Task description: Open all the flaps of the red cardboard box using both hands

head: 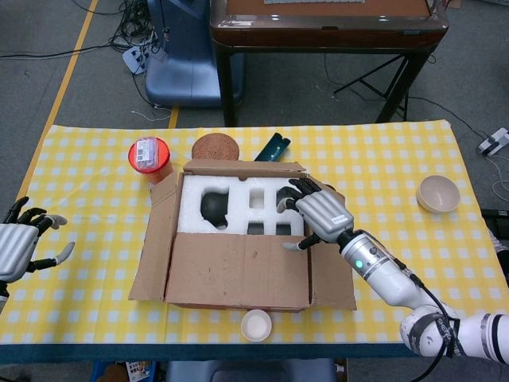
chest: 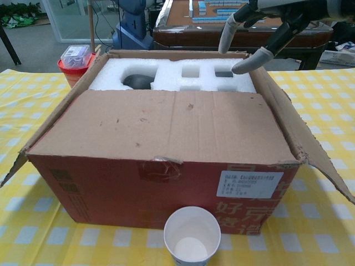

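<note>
The red cardboard box (head: 238, 298) stands mid-table, its red front wall (chest: 127, 185) facing the chest view. The near flap (head: 238, 267) (chest: 166, 124) lies flat over the front half of the top. The left flap (head: 155, 239) and right flap (head: 330, 263) (chest: 310, 138) hang outward. White foam (head: 238, 199) (chest: 172, 75) with dark cut-outs fills the inside. My right hand (head: 318, 211) (chest: 260, 27) hovers over the box's right side with fingers spread, holding nothing. My left hand (head: 20, 243) is open at the table's far left edge, well clear of the box.
A paper cup (head: 256, 324) (chest: 192, 236) stands just in front of the box. A lidded red cup (head: 149, 157) (chest: 75, 58), a round brown mat (head: 215, 147) and a dark teal item (head: 274, 146) sit behind the box. A beige bowl (head: 438, 192) is at the right.
</note>
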